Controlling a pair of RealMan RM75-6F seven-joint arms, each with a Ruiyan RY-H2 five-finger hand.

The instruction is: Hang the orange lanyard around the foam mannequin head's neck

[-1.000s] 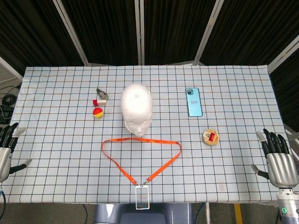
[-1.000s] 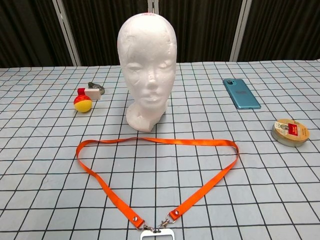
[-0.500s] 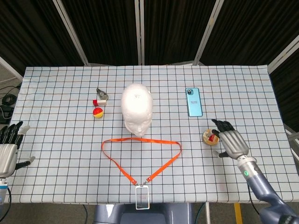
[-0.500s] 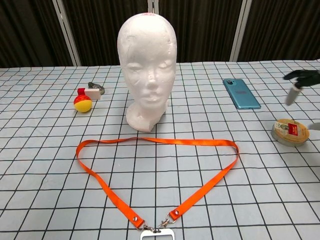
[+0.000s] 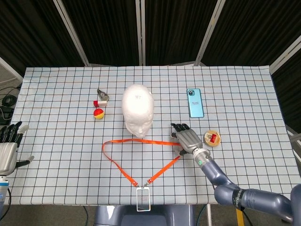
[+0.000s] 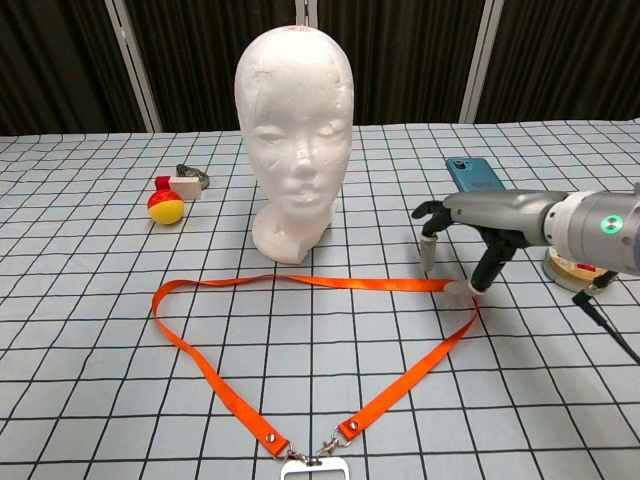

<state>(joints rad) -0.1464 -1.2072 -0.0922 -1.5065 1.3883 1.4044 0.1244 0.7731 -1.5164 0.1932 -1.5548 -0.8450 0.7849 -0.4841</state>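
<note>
The white foam mannequin head [image 5: 137, 110] [image 6: 295, 140] stands upright mid-table. Just in front of its base the orange lanyard [image 5: 141, 142] [image 6: 310, 283] lies flat as a triangular loop. Its clip and clear badge holder [image 5: 143, 199] sit at the near table edge. My right hand [image 5: 187, 138] [image 6: 462, 232] hovers over the loop's right corner with fingers spread and pointing down. One fingertip [image 6: 471, 287] is at the strap there, and the hand holds nothing. My left hand [image 5: 8, 151] stays off the table's left edge, fingers apart and empty; only the head view shows it.
A teal phone [image 5: 194, 102] [image 6: 478, 178] lies behind the right hand. A round tape roll [image 5: 212, 138] [image 6: 580, 268] sits to its right. A red-yellow ball [image 5: 98, 113] [image 6: 165, 207] and a small clip [image 5: 102, 96] lie left of the mannequin.
My right hand swept in from the table's right edge, past the tape roll, to the lanyard's right corner. The left hand barely shifted. The lanyard has not moved.
</note>
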